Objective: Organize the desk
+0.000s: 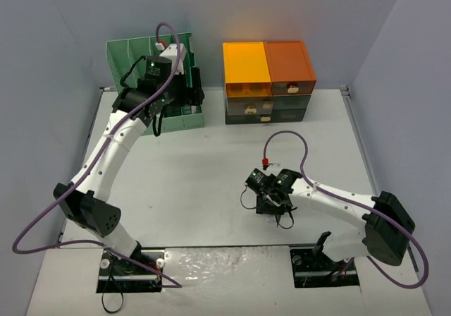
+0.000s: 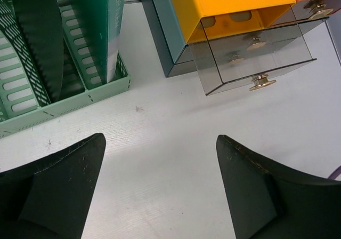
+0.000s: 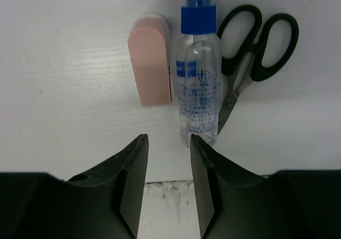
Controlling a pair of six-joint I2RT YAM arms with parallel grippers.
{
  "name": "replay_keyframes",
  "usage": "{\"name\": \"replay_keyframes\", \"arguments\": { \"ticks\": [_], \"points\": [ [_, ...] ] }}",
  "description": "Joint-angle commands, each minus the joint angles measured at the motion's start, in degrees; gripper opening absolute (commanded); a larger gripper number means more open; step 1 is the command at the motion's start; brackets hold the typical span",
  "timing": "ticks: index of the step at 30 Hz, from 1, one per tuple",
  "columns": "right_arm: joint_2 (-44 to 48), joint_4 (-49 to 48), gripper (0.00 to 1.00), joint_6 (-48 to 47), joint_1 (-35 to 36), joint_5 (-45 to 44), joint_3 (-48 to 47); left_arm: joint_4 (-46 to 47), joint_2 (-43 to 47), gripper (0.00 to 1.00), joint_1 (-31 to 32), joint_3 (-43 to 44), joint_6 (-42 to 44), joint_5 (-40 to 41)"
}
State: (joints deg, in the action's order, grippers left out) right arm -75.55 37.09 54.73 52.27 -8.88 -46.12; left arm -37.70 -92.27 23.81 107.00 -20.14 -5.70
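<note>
While my L claw (image 2: 160, 140) is hanging wide open w/ nothing in it, near the green rack (image 2: 64, 97) & the drawer cabinet (image 2: 229, 4) w/ one clear drawer (image 2: 256, 57) sticking out, my R claw (image 3: 168, 138) is hovering low, fingers narrowed but gapped, gripping nothing. The desk (image 1: 211, 161) is lying flat under both arms. A pink eraser (image 3: 151, 65), spray bottle (image 3: 198, 89) & scissors (image 3: 256, 41) are lying side by side on it, bottle in the middle, its base just off one fingertip.
</note>
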Motion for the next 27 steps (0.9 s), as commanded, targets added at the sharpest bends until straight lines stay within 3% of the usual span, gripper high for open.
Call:
{"name": "replay_keyframes", "arguments": {
  "ticks": [1,11,27],
  "points": [
    [-4.24,-3.1,0.34,0.13,0.43,-6.57,-4.31,1.29,4.17,0.82,-0.52,1.16,0.86,0.13],
    [-10.5,-4.39,0.35,-2.63,0.46,-9.46,-7.52,0.86,5.01,0.82,-0.52,0.97,1.28,0.45],
    [-8.25,-1.87,0.37,-0.11,1.2,-10.67,-5.25,0.15,4.91,0.82,-0.59,1.19,1.86,0.43]
  ]
}}
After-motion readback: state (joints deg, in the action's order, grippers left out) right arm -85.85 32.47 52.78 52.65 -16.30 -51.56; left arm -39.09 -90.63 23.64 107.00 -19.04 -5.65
